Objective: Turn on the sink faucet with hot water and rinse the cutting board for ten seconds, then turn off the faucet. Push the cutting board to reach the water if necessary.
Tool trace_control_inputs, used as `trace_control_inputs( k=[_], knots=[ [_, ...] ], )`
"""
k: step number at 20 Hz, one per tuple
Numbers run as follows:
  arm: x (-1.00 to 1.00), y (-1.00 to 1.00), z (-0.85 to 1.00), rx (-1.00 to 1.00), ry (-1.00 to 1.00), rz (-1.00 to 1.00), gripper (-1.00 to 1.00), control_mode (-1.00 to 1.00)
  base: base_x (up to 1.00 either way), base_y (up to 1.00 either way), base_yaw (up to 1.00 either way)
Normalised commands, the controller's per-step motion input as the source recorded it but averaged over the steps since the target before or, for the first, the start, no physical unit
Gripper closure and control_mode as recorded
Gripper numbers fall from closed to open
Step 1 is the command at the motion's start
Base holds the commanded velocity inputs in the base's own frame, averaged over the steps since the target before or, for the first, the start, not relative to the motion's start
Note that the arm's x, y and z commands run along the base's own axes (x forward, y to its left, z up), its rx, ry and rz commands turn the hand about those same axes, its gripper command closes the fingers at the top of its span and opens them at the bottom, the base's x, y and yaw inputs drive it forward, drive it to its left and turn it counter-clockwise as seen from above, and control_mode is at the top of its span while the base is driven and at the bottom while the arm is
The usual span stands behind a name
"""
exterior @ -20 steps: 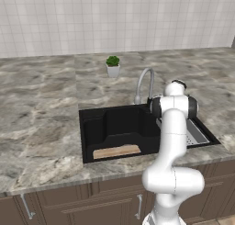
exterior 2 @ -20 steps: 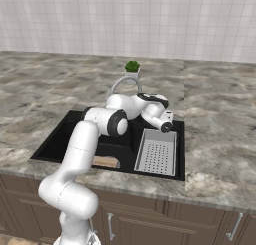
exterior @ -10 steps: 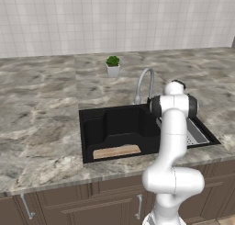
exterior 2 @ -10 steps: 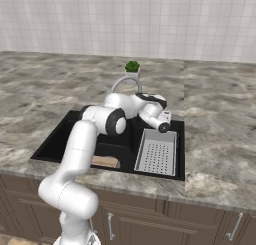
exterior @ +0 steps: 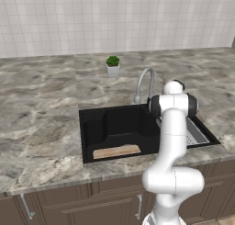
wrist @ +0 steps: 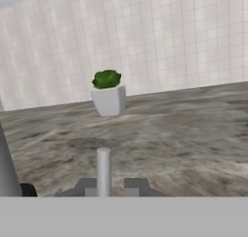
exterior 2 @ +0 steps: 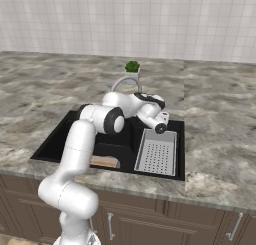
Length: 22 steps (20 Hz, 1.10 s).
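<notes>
A: Where do we stand with the gripper [wrist: 111,190]?

B: In the hand view our two dark fingertips [wrist: 87,187] sit low, with a slim grey upright rod, the faucet's handle [wrist: 103,170], rising between them. We see the tips close on either side of it, but we cannot tell whether they are actually pressing it or just flanking it.

A: And the faucet [exterior: 143,83] itself?

B: It stands at the back edge of the sink [exterior: 98,130], toward the sink's right rear corner, its spout hooking forward over the basin. Our arm's wrist reaches in just beside its base.

A: Where is the cutting board [exterior: 116,151]?

B: Lying flat along the front wall of the sink, near the front left part of the basin, well apart from the spout. In the right base view only one end of it peeks out past our arm.

A: Anything else nearby?

B: A grey perforated drainer tray [exterior 2: 157,153] fills the right end of the sink, and a small potted plant [exterior: 112,66] sits on the marble counter [exterior: 41,104] behind the faucet, toward the tiled wall [exterior: 114,17].
</notes>
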Motion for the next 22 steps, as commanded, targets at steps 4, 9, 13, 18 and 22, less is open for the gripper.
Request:
trace_control_inputs(
  k=[4, 9, 13, 18, 22],
  knots=[
    [-0.38, -0.98, -0.01, 0.07, 0.0, 0.0, 1.0, -1.0, 0.0, 0.0, 0.0],
    [-0.28, -1.0, -0.02, 0.1, 0.0, 0.0, 1.0, -1.0, 0.0, 0.0, 0.0],
    [-0.39, -1.0, -0.03, 0.11, 0.0, -0.01, 1.0, -1.0, 0.0, 0.0, 0.0],
    [-0.5, -1.0, 0.0, 0.1, 0.0, -0.02, 1.0, -1.0, 0.0, 0.0, 0.0],
    [-0.63, -1.0, 0.0, 0.1, 0.0, -0.02, 1.0, -1.0, 0.0, 0.0, 0.0]
  ],
)
